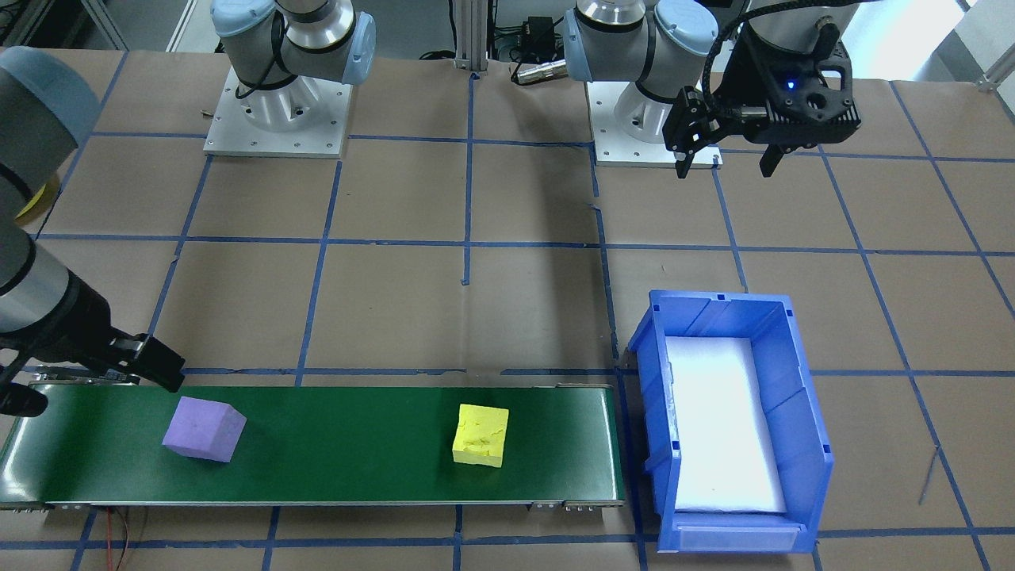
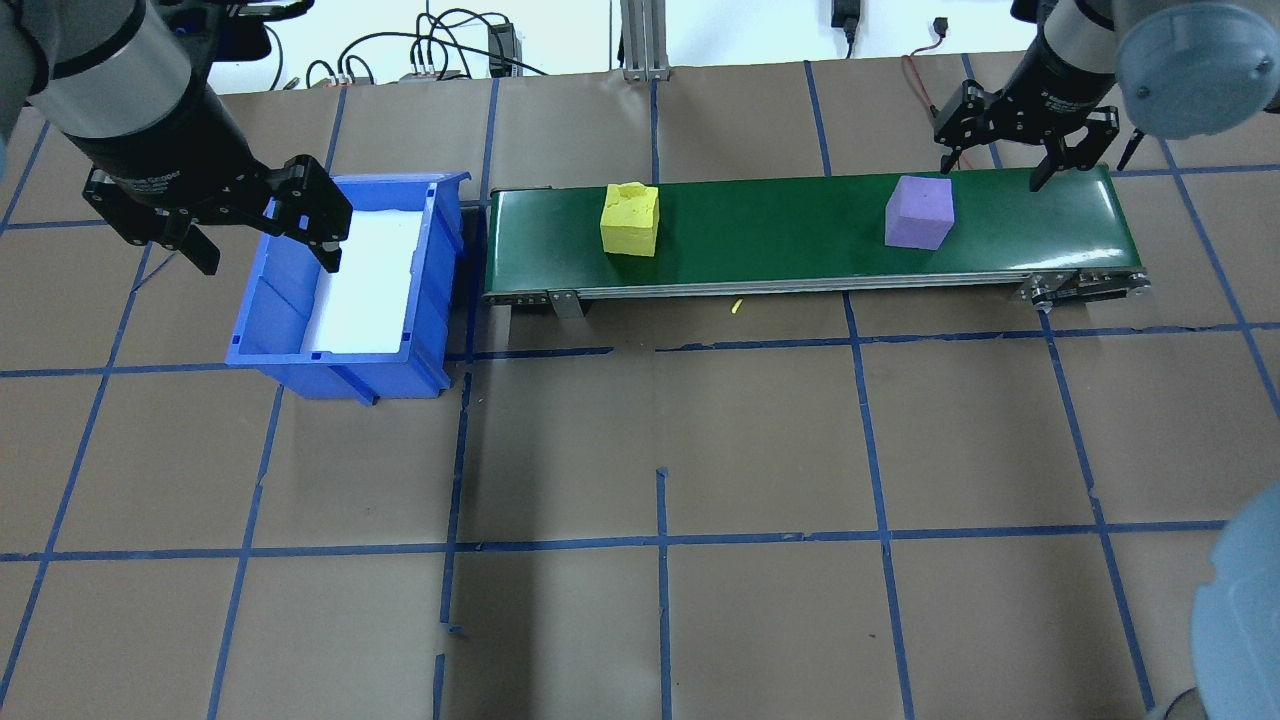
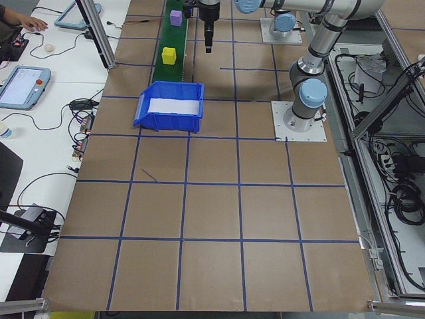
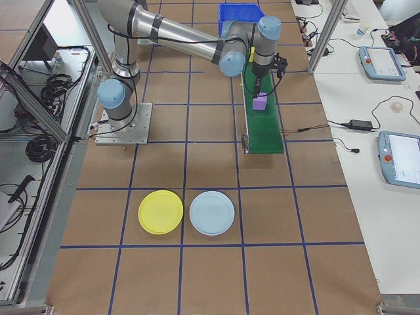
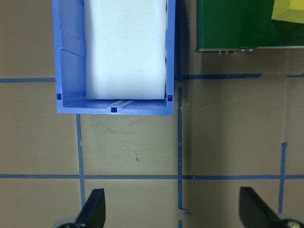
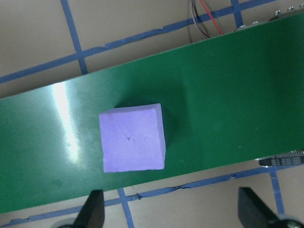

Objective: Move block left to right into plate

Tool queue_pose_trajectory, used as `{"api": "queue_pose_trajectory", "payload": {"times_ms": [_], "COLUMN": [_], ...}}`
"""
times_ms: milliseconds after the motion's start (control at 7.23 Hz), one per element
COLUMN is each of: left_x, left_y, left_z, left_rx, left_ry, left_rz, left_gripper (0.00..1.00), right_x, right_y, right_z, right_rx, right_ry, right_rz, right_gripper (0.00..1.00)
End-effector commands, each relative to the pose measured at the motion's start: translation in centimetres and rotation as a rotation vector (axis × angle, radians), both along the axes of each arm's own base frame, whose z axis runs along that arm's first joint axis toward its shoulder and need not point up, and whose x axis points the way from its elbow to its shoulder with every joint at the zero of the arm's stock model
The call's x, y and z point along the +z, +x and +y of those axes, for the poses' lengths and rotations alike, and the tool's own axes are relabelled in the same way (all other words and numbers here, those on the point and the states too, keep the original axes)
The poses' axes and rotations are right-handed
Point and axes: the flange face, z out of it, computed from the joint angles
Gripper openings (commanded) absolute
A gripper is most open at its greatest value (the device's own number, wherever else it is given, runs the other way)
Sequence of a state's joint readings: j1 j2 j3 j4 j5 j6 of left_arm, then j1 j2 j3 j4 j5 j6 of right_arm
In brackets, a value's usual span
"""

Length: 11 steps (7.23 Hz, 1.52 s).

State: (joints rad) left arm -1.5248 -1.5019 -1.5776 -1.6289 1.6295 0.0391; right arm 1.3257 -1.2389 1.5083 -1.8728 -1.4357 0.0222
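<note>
The right claw hangs wide open over the green belt, just past the purple block. The left claw is wide open too, beside the blue bin, which holds white padding. The yellow plate lies far from the belt and shows fully in one side view only.

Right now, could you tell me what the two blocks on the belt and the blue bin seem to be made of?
The purple block looks like matte foam: soft edges and small surface dents. The yellow block also looks like foam, with a chipped, pitted top. The blue bin appears to be moulded, slightly glossy plastic, with a white liner that may be foam.
</note>
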Motion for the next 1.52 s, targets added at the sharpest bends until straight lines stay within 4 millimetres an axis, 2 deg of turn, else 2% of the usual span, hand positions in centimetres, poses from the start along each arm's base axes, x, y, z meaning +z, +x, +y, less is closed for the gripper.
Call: {"api": "queue_pose_trajectory", "payload": {"times_ms": [0,138,277,415,553,1106,1383], "left_x": [-1.5,-1.5,-1.1,-1.0,-0.9,-0.9,-1.0], "left_y": [0.0,0.1,-0.2,-0.5,-0.4,0.1,0.1], "left_z": [-1.1,-1.1,-0.8,-0.6,-0.4,-0.5,-0.5], "left_rx": [-0.005,-0.002,-0.011,-0.01,-0.01,-0.004,-0.001], "left_ry": [0.015,0.015,0.008,0.004,0.007,0.008,0.013], "left_rz": [0.003,0.001,-0.007,-0.006,-0.012,-0.01,-0.002], "left_gripper": [1.0,1.0,1.0,1.0,1.0,1.0,1.0], "right_x": [-1.9,-4.0,-5.7,-6.5,-8.1,-10.8,-11.2], "right_y": [-5.8,-9.2,-9.5,-9.4,-9.2,-10.0,-10.1], "right_z": [-0.8,-1.3,-1.8,-1.7,-1.1,-1.7,-1.7], "right_rx": [-0.042,-0.057,-0.036,-0.015,0.0,0.01,0.01], "right_ry": [-0.052,-0.062,-0.062,-0.069,-0.048,-0.033,-0.025], "right_rz": [-0.222,-0.302,-0.327,-0.33,-0.332,-0.289,-0.282], "right_gripper": [1.0,0.99,0.99,0.99,0.99,0.99,0.96]}}
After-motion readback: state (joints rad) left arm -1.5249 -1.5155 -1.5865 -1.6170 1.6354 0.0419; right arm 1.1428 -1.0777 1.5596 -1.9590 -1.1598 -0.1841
